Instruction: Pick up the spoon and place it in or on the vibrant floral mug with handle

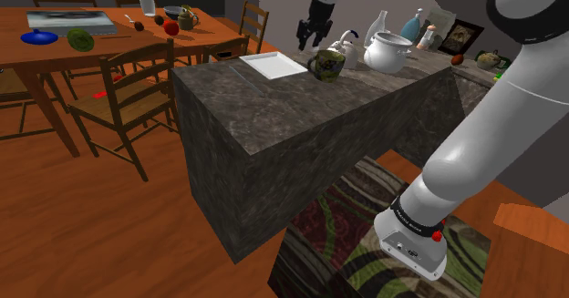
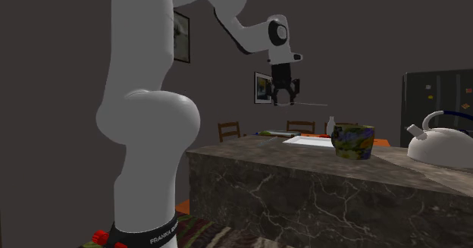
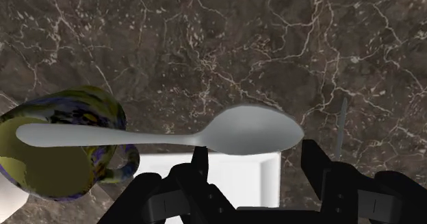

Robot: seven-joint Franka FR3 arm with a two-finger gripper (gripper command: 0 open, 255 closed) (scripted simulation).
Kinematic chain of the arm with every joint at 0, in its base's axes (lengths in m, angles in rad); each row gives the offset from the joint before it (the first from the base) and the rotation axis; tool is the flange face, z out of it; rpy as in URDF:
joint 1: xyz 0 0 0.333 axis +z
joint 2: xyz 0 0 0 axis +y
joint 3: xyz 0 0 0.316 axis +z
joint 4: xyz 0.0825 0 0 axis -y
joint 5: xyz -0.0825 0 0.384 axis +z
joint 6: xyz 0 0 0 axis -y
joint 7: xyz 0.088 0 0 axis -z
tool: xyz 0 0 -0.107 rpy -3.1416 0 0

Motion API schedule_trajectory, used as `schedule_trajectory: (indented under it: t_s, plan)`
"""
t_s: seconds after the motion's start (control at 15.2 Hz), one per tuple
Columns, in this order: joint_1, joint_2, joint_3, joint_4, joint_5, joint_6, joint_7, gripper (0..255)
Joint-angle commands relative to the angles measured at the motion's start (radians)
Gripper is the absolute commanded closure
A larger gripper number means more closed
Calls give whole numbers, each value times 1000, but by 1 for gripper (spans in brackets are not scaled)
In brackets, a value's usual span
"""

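Note:
My black gripper (image 3: 256, 158) is shut on the bowl of a grey spoon (image 3: 164, 135), held level in the air above the dark marble counter (image 3: 205, 38). The spoon's handle reaches out over the rim of the floral mug (image 3: 61, 147), which is yellow, green and blue, with its handle toward the gripper. In the second exterior view the gripper (image 2: 284, 102) hangs well above the counter (image 2: 303, 171), and the spoon (image 2: 311, 104) shows as a thin line pointing toward the mug (image 2: 353, 141). In the shoulder view the gripper (image 1: 308, 39) is just left of the mug (image 1: 326, 64).
A flat white tray (image 1: 272, 65) lies on the counter under the gripper. A white teapot (image 1: 387, 50), a small white pitcher (image 1: 349, 46) and bottles stand behind the mug. A thin grey utensil (image 3: 340, 123) lies on the marble. A wooden dining table (image 1: 55, 46) with chairs stands at the left.

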Motion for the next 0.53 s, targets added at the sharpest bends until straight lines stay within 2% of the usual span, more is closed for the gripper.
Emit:
schedule_trajectory:
  t_s: [0.0, 0.46]
  plan:
    - [-19, 50, -18, 68, 9, -17, -41, 255]
    - [-97, 247, -67, 336, 52, -87, -176, 255]
